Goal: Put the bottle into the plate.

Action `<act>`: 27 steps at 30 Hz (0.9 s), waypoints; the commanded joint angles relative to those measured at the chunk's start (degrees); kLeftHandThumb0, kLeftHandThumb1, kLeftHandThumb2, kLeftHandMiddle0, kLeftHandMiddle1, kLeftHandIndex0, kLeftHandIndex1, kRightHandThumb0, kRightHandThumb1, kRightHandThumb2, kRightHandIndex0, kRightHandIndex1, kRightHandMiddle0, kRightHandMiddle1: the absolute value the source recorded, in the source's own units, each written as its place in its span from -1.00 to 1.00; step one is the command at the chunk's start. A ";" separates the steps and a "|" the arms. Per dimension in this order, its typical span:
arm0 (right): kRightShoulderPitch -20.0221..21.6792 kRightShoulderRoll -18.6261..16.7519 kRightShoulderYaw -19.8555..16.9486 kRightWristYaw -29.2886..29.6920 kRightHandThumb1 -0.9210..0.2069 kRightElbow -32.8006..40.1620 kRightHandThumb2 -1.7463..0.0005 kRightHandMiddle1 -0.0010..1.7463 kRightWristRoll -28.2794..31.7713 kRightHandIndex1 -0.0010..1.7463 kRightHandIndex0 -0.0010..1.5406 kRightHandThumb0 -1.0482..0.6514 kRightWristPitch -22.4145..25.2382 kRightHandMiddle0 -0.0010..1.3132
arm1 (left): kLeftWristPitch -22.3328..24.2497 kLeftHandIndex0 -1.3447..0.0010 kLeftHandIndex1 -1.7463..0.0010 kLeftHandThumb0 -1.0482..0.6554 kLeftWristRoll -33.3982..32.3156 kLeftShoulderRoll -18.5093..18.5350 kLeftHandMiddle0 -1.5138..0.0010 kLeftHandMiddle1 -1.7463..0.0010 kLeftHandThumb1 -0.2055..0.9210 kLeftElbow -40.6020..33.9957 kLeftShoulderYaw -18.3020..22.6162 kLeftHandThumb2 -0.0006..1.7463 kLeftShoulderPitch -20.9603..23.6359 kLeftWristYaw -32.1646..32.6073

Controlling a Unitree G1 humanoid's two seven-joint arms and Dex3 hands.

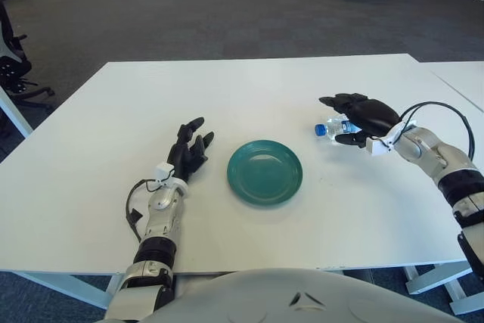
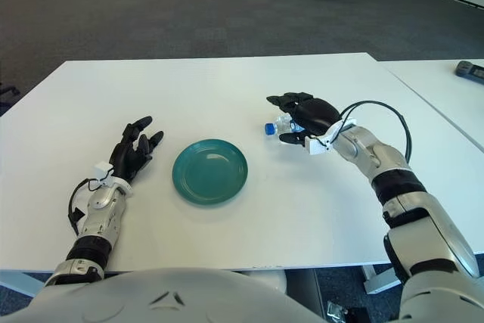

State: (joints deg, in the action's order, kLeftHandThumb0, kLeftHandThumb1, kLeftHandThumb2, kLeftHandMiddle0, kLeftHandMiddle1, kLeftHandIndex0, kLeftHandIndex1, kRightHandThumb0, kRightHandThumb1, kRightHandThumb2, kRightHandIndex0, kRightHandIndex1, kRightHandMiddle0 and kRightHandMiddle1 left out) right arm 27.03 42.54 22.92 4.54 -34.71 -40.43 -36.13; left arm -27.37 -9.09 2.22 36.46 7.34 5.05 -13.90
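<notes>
At about two o'clock from the green plate (image 1: 265, 172), I see my right hand (image 1: 361, 117) open around the bottle (image 1: 333, 127), blue cap pointing toward the plate. My left hand (image 1: 189, 153) shows at nine o'clock, fingers spread.

left hand (image 1: 187, 153): laid palm-down, fingers extended and slightly spread, forearm stretched forward | right hand (image 1: 361, 118): raised, fingers open around the bottle (image 1: 333, 128), wrist turned inward, arm extended from the right
</notes>
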 commanded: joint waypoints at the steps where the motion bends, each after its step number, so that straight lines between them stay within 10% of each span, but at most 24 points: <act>1: -1.84 0.83 -2.62 0.18 -1.00 5.07 0.02 -0.78 0.73 -1.00 -0.76 -0.90 1.41 -1.00 | 1.42 0.96 -0.06 -0.69 0.11 0.06 0.20 0.96 1.00 1.81 -0.21 -0.02 0.00 -0.53; 27: -0.33 -1.89 -5.62 4.54 -1.00 2.33 0.21 -0.87 -1.23 -1.00 -0.99 -0.97 5.10 -1.00 | 1.30 0.96 -0.05 -0.75 2.26 0.26 0.24 0.98 1.00 2.78 -1.59 -0.02 0.98 0.54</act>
State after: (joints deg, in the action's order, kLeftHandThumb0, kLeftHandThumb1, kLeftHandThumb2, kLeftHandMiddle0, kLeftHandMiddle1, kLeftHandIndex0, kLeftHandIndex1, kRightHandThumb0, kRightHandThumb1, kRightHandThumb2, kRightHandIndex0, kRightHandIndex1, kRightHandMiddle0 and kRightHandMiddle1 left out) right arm 23.55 41.35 16.85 9.49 -29.60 -41.25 -30.96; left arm -27.87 -7.71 2.43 38.22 6.25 6.34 -13.84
